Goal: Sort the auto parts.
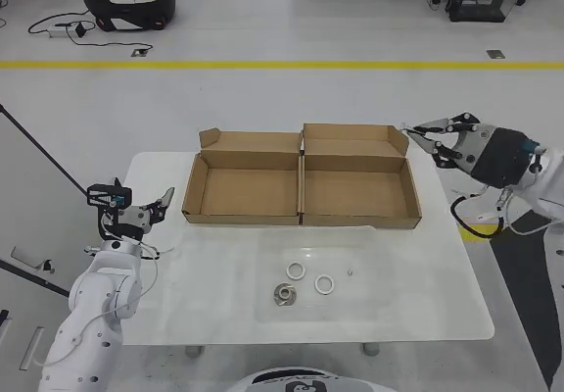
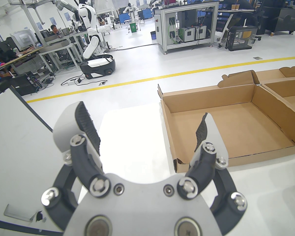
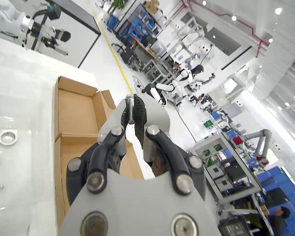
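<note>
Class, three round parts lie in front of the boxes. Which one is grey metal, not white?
The metal disc, lying nearest the robot; the two white rings sit just beyond it.

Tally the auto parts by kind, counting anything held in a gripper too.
White rings: 2
Flanged metal part: 1
Small metal piece: 1
Bolt, held in the right gripper: 1
Total: 5

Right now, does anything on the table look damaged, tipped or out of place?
Only a small thing: the left cardboard box has a frayed, slightly torn near corner, seen in the left wrist view. It sits square beside the right cardboard box, the two white rings lie flat, and the right pincer grips a bolt.
</note>
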